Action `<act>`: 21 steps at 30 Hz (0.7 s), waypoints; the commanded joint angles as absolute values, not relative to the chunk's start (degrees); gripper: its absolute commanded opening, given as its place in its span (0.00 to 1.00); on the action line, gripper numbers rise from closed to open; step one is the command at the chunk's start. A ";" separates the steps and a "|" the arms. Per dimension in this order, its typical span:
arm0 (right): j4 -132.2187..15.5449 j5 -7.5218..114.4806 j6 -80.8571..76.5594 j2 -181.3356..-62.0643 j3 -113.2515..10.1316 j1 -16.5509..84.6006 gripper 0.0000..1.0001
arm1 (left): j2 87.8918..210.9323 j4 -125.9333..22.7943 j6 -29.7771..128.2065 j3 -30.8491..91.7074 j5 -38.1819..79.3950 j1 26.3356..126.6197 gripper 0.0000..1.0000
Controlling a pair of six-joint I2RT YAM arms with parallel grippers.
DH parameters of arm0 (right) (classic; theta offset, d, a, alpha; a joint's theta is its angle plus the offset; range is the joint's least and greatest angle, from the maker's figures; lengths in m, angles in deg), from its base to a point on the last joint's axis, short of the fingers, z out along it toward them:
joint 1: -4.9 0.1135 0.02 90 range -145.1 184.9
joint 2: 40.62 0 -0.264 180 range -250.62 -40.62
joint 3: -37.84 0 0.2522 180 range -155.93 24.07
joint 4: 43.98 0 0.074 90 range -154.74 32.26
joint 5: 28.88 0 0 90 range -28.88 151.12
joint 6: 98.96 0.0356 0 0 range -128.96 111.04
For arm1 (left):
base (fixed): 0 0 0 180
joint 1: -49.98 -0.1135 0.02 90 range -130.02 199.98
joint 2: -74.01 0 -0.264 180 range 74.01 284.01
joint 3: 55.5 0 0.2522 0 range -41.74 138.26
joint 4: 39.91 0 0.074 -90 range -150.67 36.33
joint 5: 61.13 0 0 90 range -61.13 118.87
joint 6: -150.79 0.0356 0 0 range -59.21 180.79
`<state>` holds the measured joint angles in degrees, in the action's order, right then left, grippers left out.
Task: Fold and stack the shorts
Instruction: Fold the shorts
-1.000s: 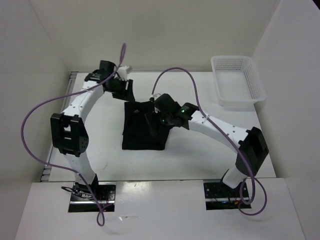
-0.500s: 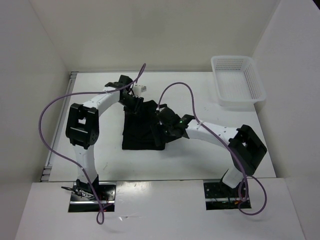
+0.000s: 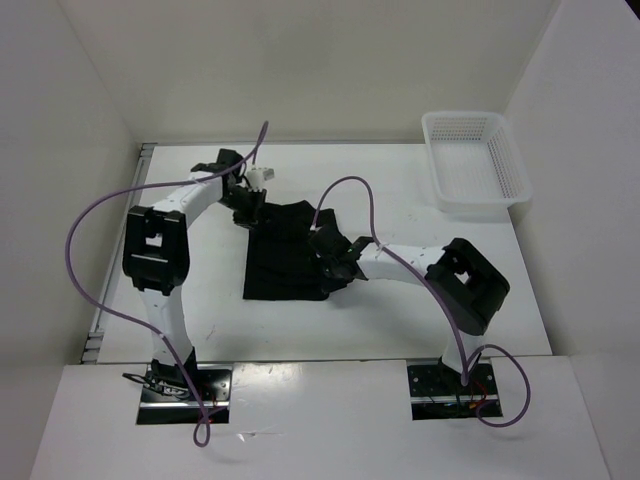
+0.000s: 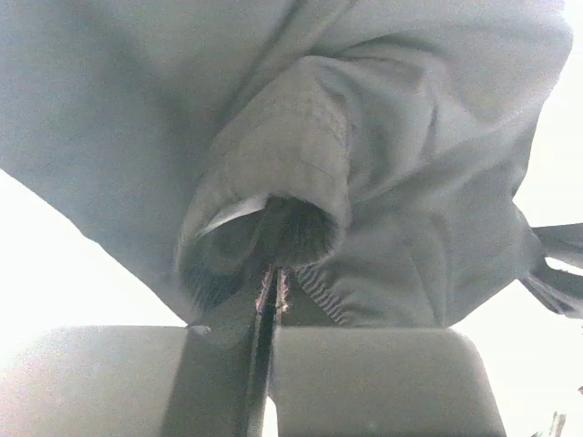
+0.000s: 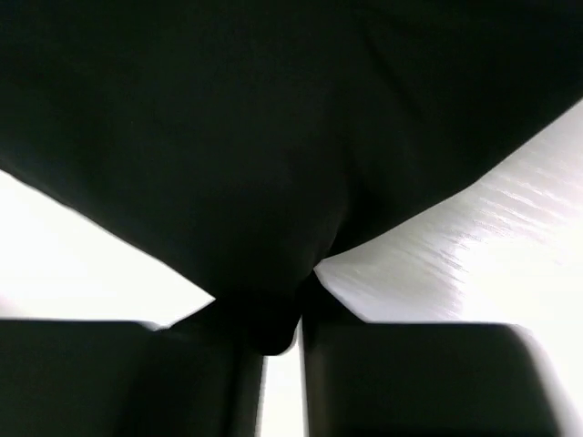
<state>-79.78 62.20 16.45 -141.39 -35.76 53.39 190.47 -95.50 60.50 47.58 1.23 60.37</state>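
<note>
The black shorts lie flat in the middle of the table. My left gripper is at their far left corner. In the left wrist view it is shut on a bunched hem of the shorts, with the fabric rising out of the pinch. My right gripper sits at the right edge of the shorts. Seen from the right wrist, it is shut on a small fold of the shorts, with white table on both sides.
A white mesh basket stands at the far right corner of the table. White walls close in the table at the back and both sides. Purple cables loop above both arms.
Both grippers have closed on the shorts. The left one came down and shifted slightly nearer. The right one slid nearer along the right edge.
</note>
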 commanded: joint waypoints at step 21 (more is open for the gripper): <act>-77.95 61.03 11.52 -136.00 -32.71 53.77 0.70 | 189.24 -99.90 60.79 45.78 -4.44 53.49 0.40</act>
<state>-76.20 60.91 14.28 -140.41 -34.34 53.39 191.21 -99.04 60.50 43.14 -1.28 53.64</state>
